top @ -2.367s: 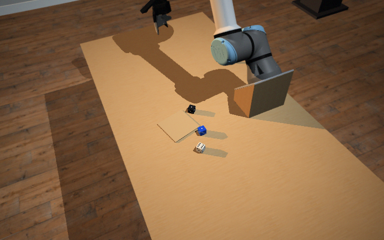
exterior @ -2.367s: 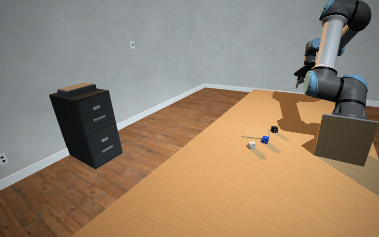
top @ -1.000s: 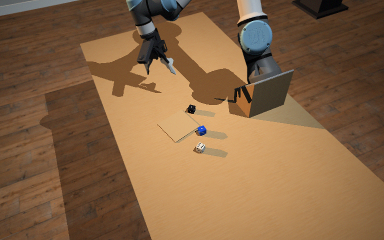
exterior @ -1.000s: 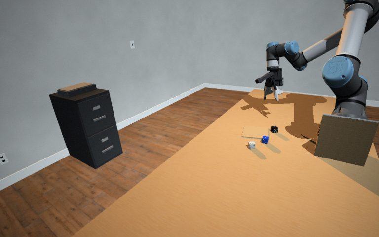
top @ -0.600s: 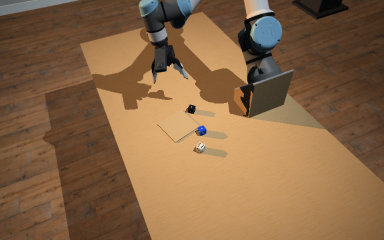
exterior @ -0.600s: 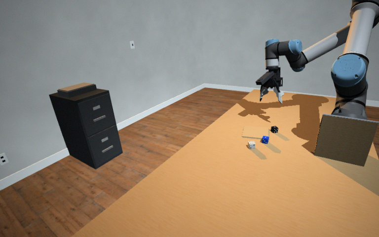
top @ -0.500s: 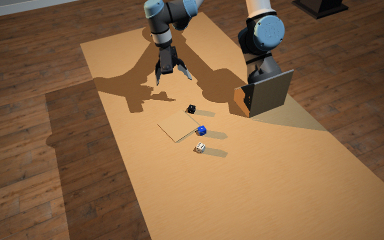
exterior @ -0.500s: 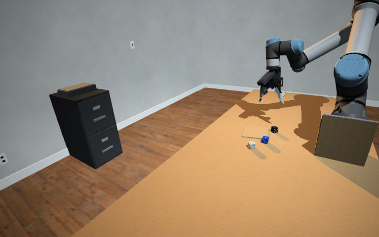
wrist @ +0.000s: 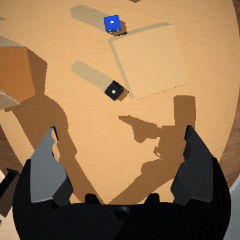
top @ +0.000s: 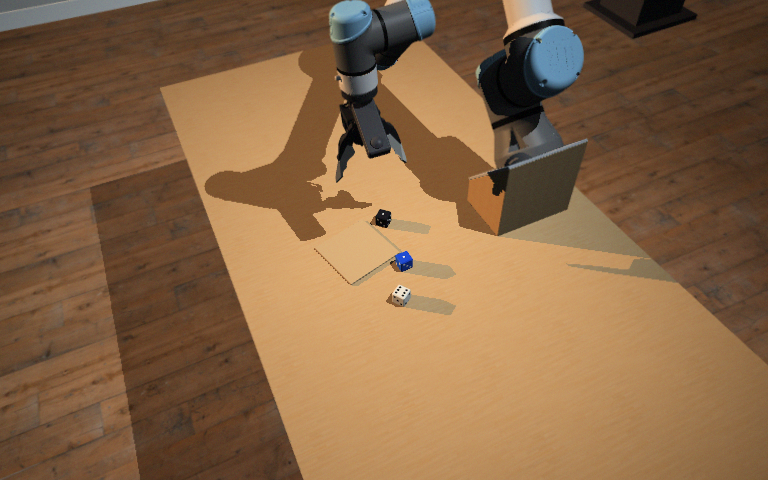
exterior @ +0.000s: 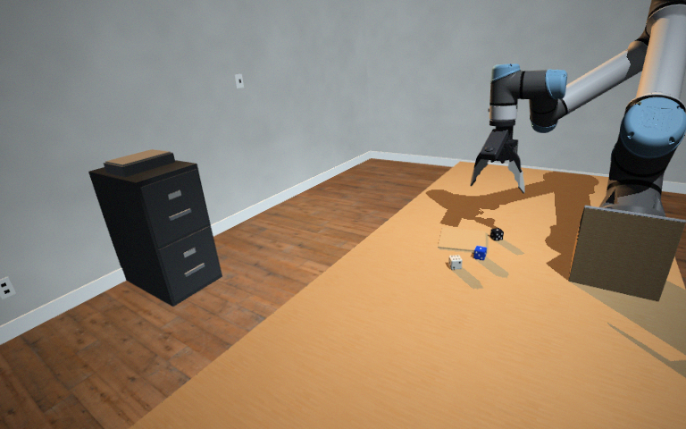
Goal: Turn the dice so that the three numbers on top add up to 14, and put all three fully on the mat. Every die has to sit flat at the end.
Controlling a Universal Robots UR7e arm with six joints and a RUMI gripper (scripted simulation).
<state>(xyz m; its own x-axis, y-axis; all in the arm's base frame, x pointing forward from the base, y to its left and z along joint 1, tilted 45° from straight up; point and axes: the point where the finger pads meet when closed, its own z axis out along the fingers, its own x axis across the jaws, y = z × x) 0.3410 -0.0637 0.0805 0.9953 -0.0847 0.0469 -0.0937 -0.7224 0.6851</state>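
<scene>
I note: gripper (top: pixel 370 160) spread, holding nothing, above table (top: pixel 509 367); black die (top: pixel 382 217) and blue die (top: pixel 403 260) at mat (top: pixel 356 251) edge; white die (top: pixel 400 294) off mat

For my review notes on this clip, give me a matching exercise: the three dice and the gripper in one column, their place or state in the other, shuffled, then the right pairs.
Column one:
1. black die
2. blue die
3. white die
4. gripper

Column two:
A. alone on the table, apart from the mat
B. open, raised, holding nothing
C. at the mat's corner farthest from the white die
D. against the mat's edge, between the other two dice

Pairs: 1-C, 2-D, 3-A, 4-B
</scene>
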